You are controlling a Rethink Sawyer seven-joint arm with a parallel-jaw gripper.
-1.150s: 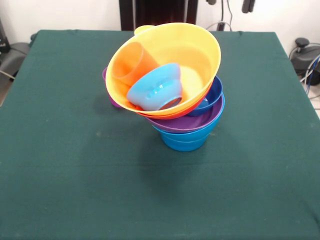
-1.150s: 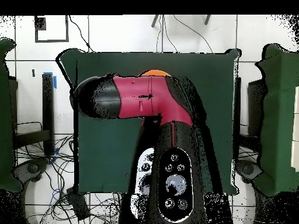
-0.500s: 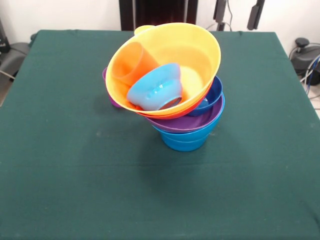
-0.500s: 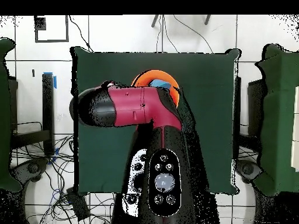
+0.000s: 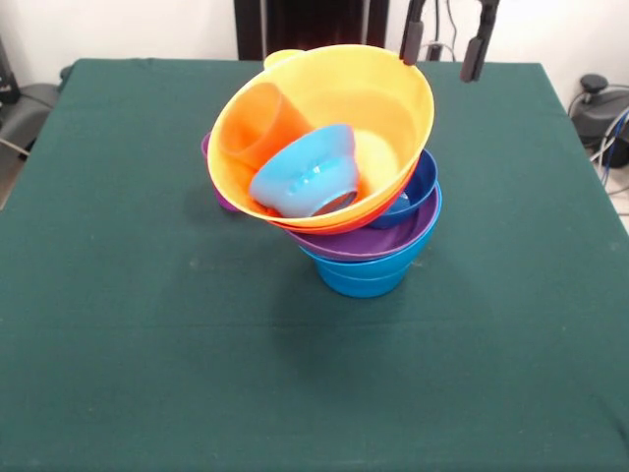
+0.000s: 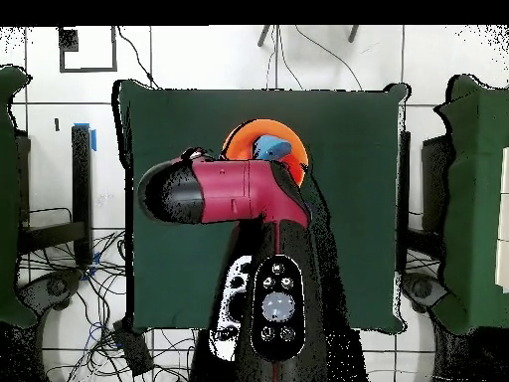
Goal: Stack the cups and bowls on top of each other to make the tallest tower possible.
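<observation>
Jaws (image 5: 444,44) spread wide and empty, hanging at the top edge just beside the rim of the tilted large yellow bowl (image 5: 383,98) crowning the tower (image 5: 369,236) on the green desk (image 5: 118,324), small cyan bowl (image 5: 305,177) and orange cup (image 5: 257,123) lying inside.

Robot lab setup: green-clothed table (image 5: 118,324), red-and-black arm (image 6: 239,189) on a pedestal, loose cables (image 6: 75,274) across a white tiled floor (image 6: 199,55), plain white walls.

Yellow bowl (image 5: 388,93), cyan bowl (image 5: 305,177), perhaps orange cup (image 5: 260,123)
</observation>
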